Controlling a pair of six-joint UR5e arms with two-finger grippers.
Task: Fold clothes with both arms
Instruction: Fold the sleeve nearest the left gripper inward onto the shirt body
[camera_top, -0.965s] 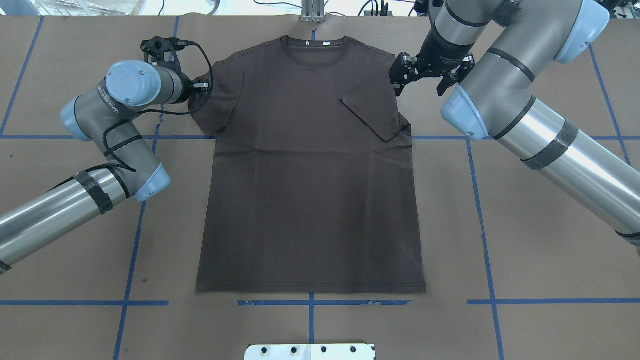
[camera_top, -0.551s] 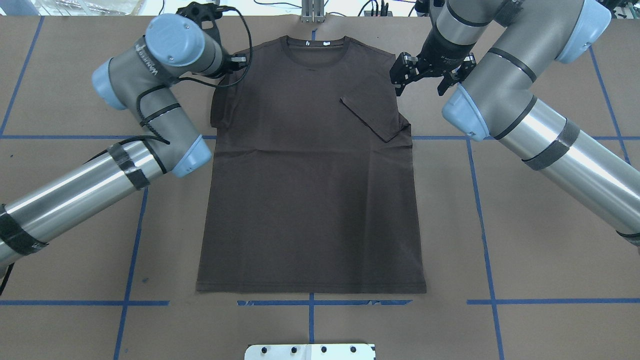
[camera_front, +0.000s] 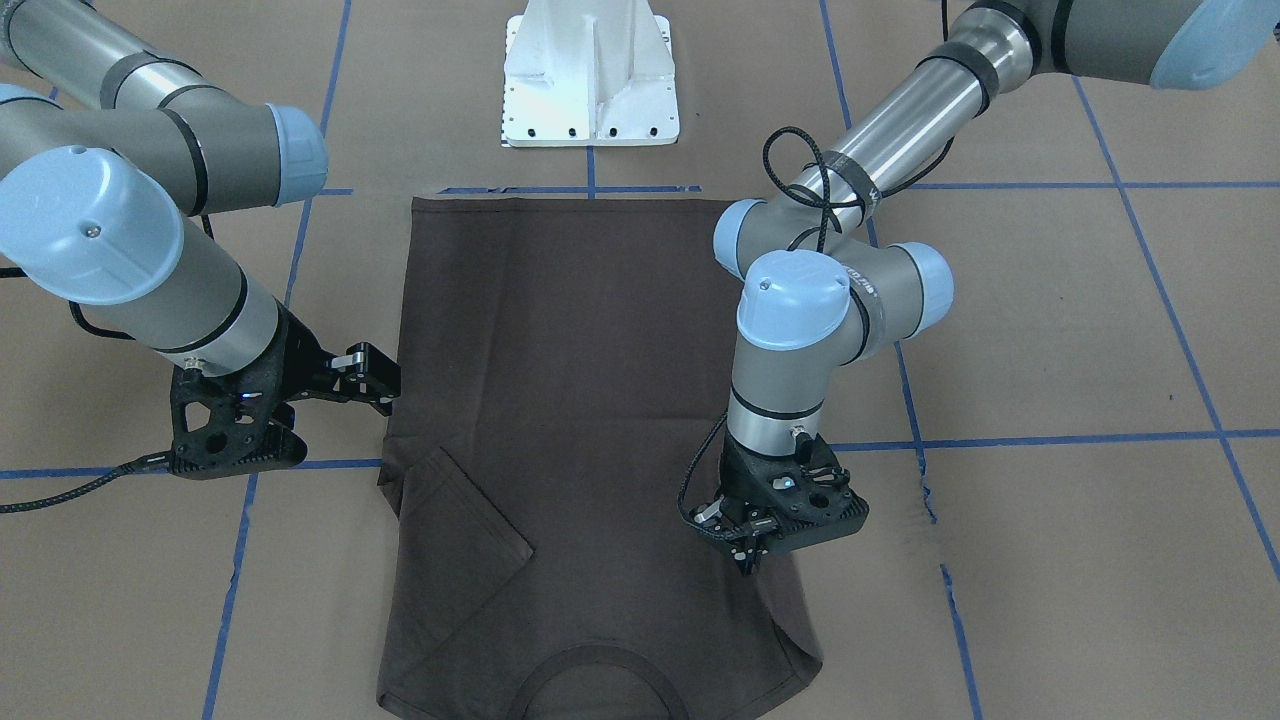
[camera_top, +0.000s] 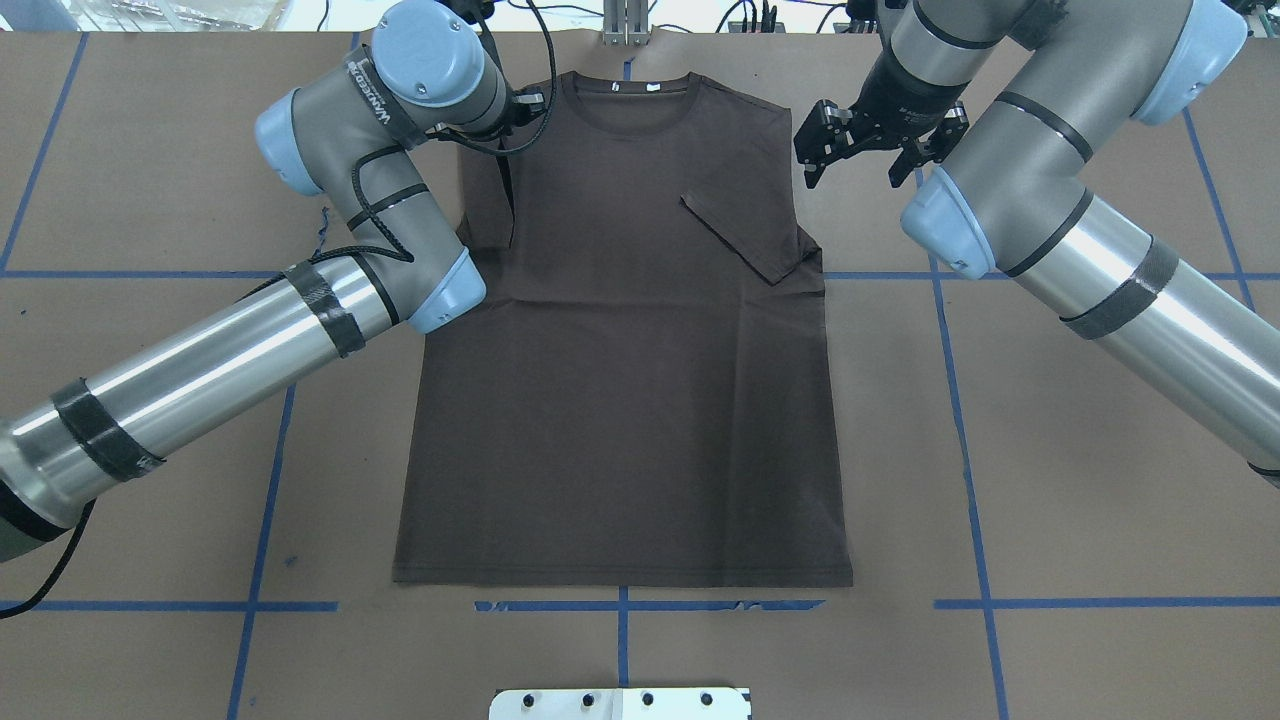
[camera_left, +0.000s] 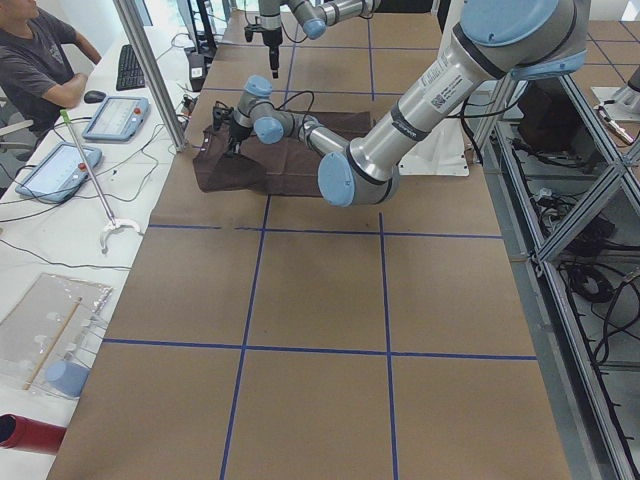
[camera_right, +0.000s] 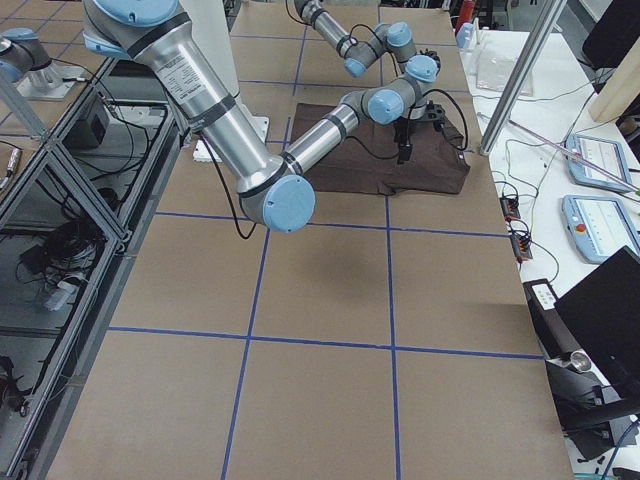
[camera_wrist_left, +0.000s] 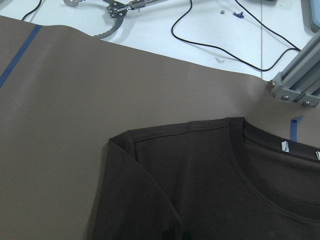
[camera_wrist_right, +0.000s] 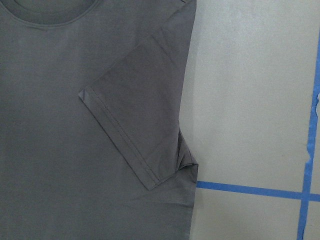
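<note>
The dark brown T-shirt (camera_top: 620, 400) lies flat on the brown table, collar (camera_top: 625, 85) at the far side. Its right sleeve (camera_top: 750, 235) is folded inward onto the chest and shows in the right wrist view (camera_wrist_right: 135, 130). My left gripper (camera_front: 748, 562) is shut on the left sleeve (camera_top: 490, 190), holding it lifted over the shoulder near the collar. In the overhead view the wrist mostly hides that gripper. My right gripper (camera_top: 850, 172) hangs open and empty just outside the shirt's right shoulder, apart from the cloth.
Blue tape lines (camera_top: 960, 400) mark a grid on the table. The white base plate (camera_front: 590, 90) stands at the shirt's hem side. A metal post (camera_top: 625, 25) stands beyond the collar. A person (camera_left: 40, 60) sits at a side desk with tablets and cables.
My left arm has swung from the outer edge of the left sleeve inward toward the collar, drawing the sleeve over the shirt. The right gripper has drifted slightly outward, still open.
</note>
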